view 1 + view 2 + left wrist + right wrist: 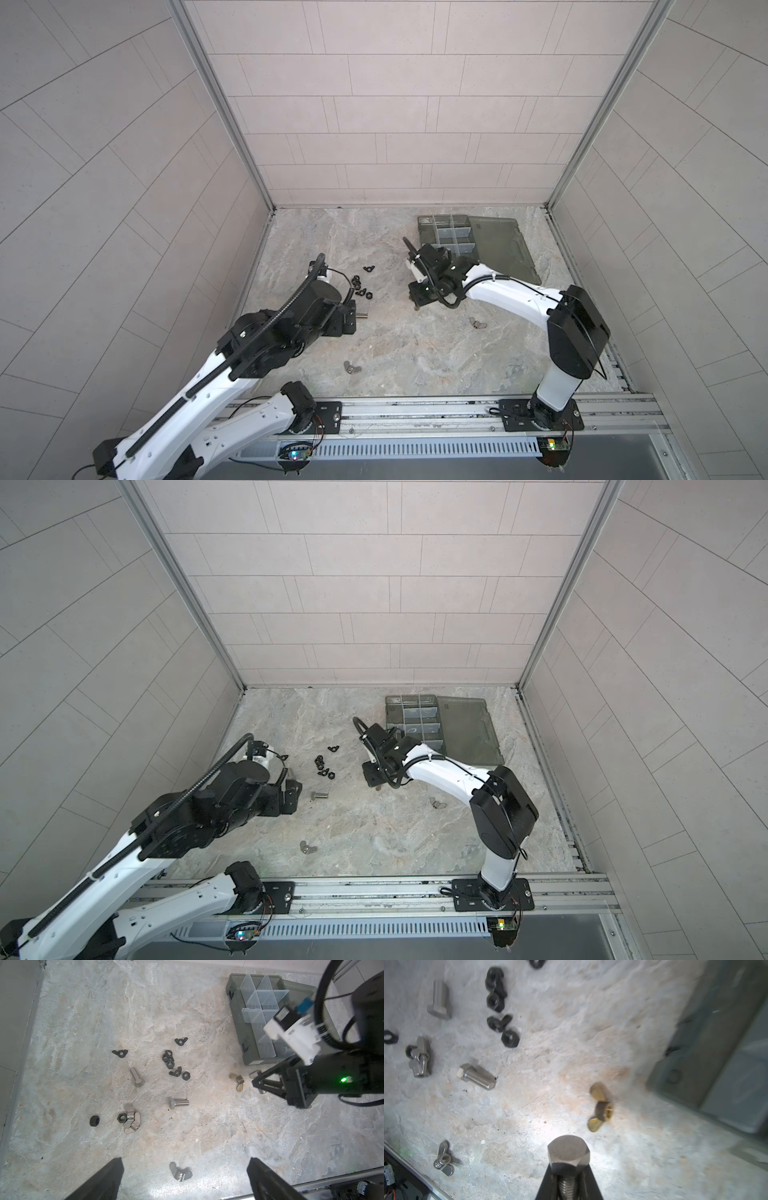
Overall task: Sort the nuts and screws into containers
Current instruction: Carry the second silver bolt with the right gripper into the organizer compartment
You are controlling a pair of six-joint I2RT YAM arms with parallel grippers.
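Hex-head screw [568, 1157]: was clamped by its shank between the closed right fingers [547, 1186], presumably for carriage to the organizer box [691, 1059] ahead of them; left fingers [104, 1180] were spread apart, empty.

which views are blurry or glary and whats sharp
Right wrist view: the box and black nuts are smeared, a glare patch sits on the table, yet the bolt in the right gripper is sharp. Left wrist view: crisp table, only the white mount on the right arm is soft. Both top views: even light, side wall lines straight.
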